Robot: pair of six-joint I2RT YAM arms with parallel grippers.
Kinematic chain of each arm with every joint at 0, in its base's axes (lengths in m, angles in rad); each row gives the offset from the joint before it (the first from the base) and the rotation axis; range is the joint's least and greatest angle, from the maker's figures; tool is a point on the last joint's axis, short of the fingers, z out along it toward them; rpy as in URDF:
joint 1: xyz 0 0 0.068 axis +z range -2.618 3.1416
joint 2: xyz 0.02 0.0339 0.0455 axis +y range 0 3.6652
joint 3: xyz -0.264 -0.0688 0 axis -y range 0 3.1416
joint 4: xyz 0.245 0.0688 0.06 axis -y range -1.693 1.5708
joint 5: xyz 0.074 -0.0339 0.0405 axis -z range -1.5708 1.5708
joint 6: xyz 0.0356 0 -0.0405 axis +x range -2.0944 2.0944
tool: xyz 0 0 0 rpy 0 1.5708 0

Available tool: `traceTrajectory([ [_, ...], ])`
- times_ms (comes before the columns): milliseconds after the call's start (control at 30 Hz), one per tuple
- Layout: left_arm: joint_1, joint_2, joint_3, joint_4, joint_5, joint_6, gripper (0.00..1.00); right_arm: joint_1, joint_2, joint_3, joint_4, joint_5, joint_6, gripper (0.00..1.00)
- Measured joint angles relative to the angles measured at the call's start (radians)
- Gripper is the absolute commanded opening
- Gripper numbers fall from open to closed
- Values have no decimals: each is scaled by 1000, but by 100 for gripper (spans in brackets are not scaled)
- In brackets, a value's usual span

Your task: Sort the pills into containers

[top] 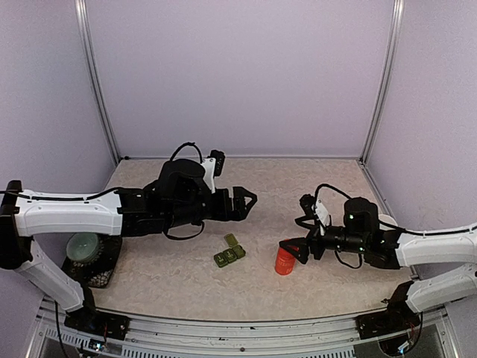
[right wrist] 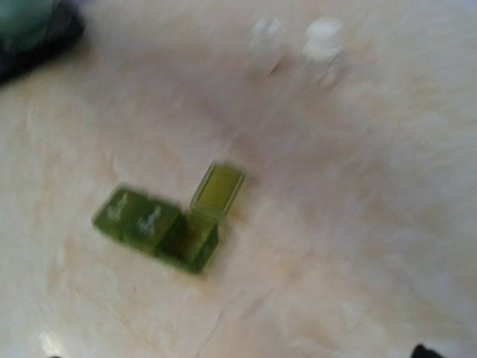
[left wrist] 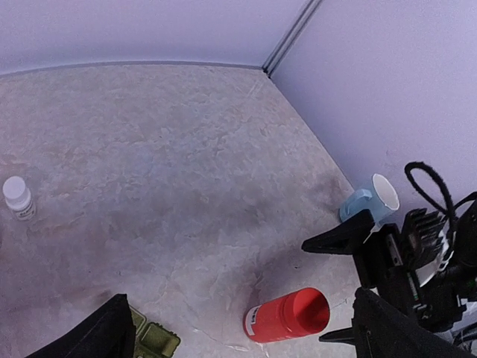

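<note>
L gripper (top: 250, 207) wide open, empty — R gripper (top: 293, 250) open, tips beside red bottle (top: 283, 261), prob. uncapped. Could nudge it rolling, spilling pills short of containers (top: 229, 253).

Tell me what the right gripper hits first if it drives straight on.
Probably the red bottle, just ahead of the right gripper, jaws open; depth is unclear. The green containers lie farther along.

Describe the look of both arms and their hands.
The left arm and right arm have long white shell links joined by black joints. The wrists are black, and so are the left hand and right hand, each with two tapered fingers. Black cables loop over each wrist. Small green lights glow on the right wrist.
</note>
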Motion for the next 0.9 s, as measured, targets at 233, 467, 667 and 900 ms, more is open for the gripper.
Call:
traceTrajectory([
  [233,-89,220,265,-133,33,166,99,0,-414,-26,-262,214,191,100],
  [467,-151,511,552,-318,83,332,99,0,-650,-19,-591,446,385,100],
  [667,-183,645,649,-462,82,398,95,0,-676,-11,-702,509,453,100],
  [900,-189,647,670,-528,77,412,81,0,-645,-11,-713,509,460,100],
])
